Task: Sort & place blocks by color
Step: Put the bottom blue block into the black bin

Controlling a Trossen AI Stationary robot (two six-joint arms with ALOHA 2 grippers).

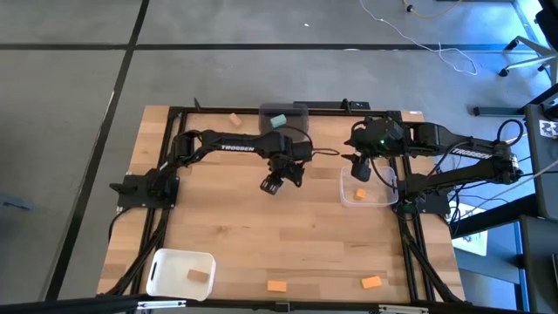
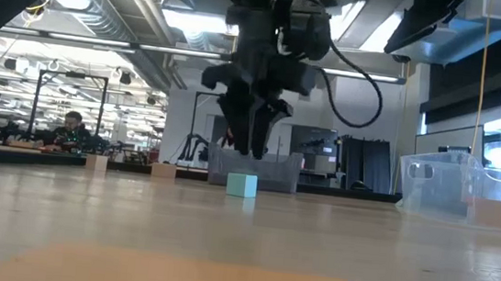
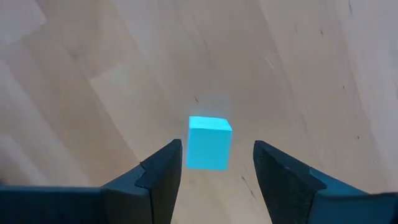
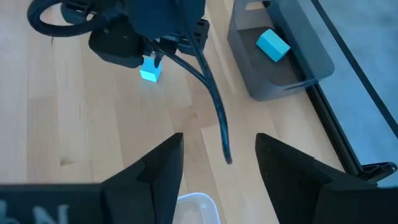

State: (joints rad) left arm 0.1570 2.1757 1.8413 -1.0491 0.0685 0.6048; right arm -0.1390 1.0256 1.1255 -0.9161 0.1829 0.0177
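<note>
**Teal block sits between the left gripper's spread fingers**

Teal is the colour of the block (image 3: 209,142) at the centre of the work: it rests on the wooden table (image 1: 296,244), apart from both fingers of the left gripper (image 3: 216,163), which hangs over it with its fingers spread wide and holding nothing. From the low camera the left gripper points down above this block, its tips off the table. From above, the left gripper (image 1: 272,184) is near the table's middle, a little toward the far edge.

A second teal block (image 4: 273,45) lies inside the dark grey bin (image 4: 301,73) at the far edge of the table. The right gripper (image 4: 217,163) is poised over the clear bin (image 1: 348,197) on the right side, its fingers open and empty. An orange block (image 1: 359,194) lies in that clear bin.

Other blocks are scattered well apart. One orange block (image 1: 234,119) lies near the far edge, left of the dark grey bin. Two more orange blocks (image 1: 276,286) (image 1: 370,282) lie near the front edge. A white bin (image 1: 166,262) at the front left corner holds one orange-tan block (image 1: 200,276).
</note>
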